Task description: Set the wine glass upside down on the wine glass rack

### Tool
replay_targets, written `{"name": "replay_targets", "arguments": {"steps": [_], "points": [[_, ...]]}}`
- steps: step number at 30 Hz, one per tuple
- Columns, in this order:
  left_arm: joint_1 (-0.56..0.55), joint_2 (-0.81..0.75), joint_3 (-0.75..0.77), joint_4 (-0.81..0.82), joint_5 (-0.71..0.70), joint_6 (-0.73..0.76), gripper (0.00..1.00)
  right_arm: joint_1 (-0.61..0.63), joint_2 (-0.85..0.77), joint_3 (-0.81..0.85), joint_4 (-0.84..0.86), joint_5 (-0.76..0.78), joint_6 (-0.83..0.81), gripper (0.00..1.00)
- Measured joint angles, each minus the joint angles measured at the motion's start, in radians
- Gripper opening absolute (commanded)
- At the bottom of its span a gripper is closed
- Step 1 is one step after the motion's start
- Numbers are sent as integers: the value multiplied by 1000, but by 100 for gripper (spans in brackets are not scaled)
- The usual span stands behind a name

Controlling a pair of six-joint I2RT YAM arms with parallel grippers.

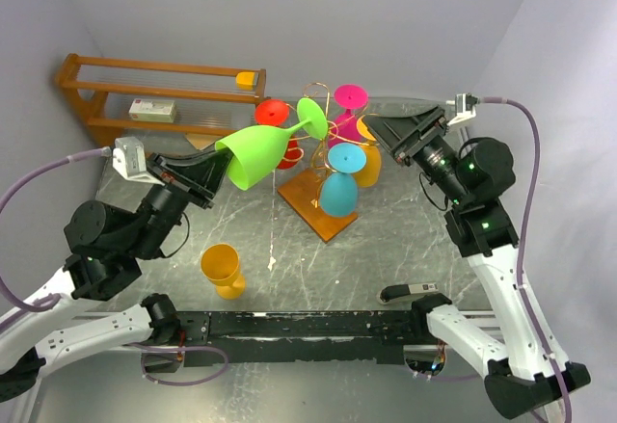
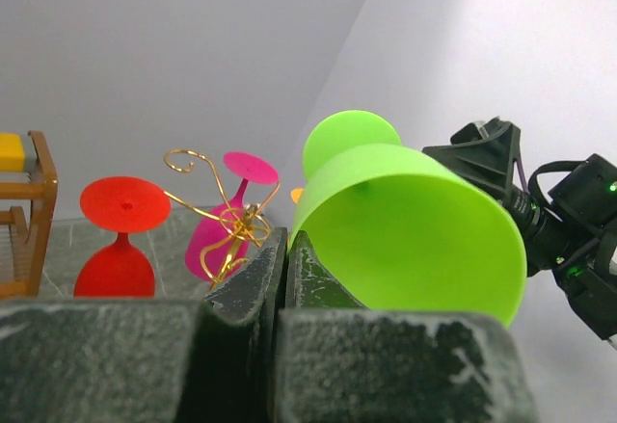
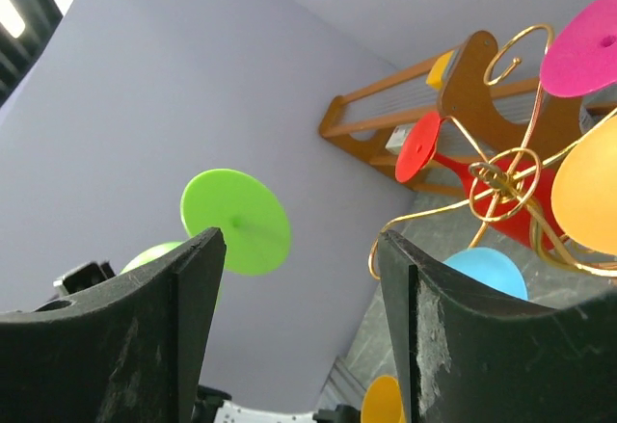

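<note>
Just past the table's (image 1: 386, 240) near edge, an orange glass (image 1: 222, 269) stands upright on the marbled top. Beyond it, my left claw (image 1: 218, 169) is clamped on the rim of the green wine glass (image 1: 258, 155). The glass is held tilted in the air, mouth toward my left arm, foot up at the gold wire arms of the wine glass rack (image 1: 310, 201); whether they touch, I cannot tell. A blue glass (image 1: 339, 190), a pink glass (image 1: 349, 97) and a red glass (image 1: 273, 113) hang upside down on the rack. My right claw (image 1: 390, 132) gapes wide, holding nothing, just right of the rack. A wooden shelf unit (image 1: 96, 86) stands far left.
</note>
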Motion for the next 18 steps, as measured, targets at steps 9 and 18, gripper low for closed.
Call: {"name": "replay_targets", "arguments": {"steps": [9, 18], "points": [[0, 6, -24, 94, -84, 37, 7, 225, 101, 113, -78, 253, -3, 61], [0, -2, -34, 99, -193, 40, 7, 451, 155, 130, -74, 448, -17, 57]]}}
